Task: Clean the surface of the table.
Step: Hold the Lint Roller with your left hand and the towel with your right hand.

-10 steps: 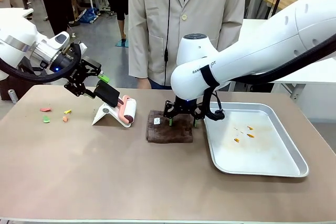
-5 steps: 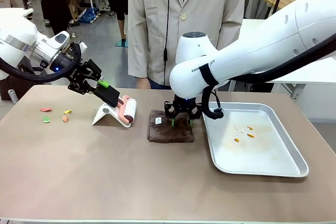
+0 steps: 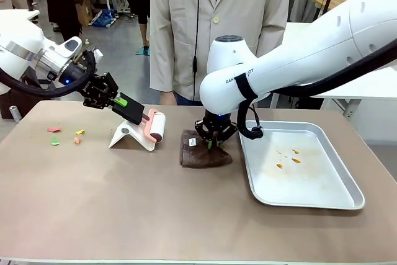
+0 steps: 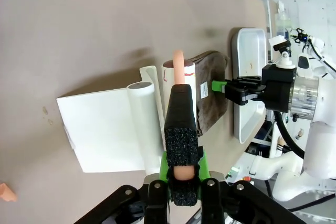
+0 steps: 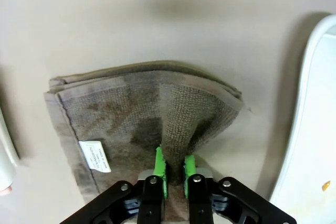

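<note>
Table (image 3: 124,206) spans the view; left gripper (image 3: 121,102) clamps the roller (image 3: 155,127) by its handle over the stand (image 3: 126,136) at left, right gripper (image 3: 213,142) pinches the towel (image 3: 200,157) mid-table, beside the tray (image 3: 349,181)

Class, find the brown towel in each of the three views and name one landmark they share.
Front: towel at centre, left of the tray.
Left wrist: towel right of centre, between roller and tray.
Right wrist: towel at centre, pinched by the right claw.
Shared landmark: the tray.
</note>
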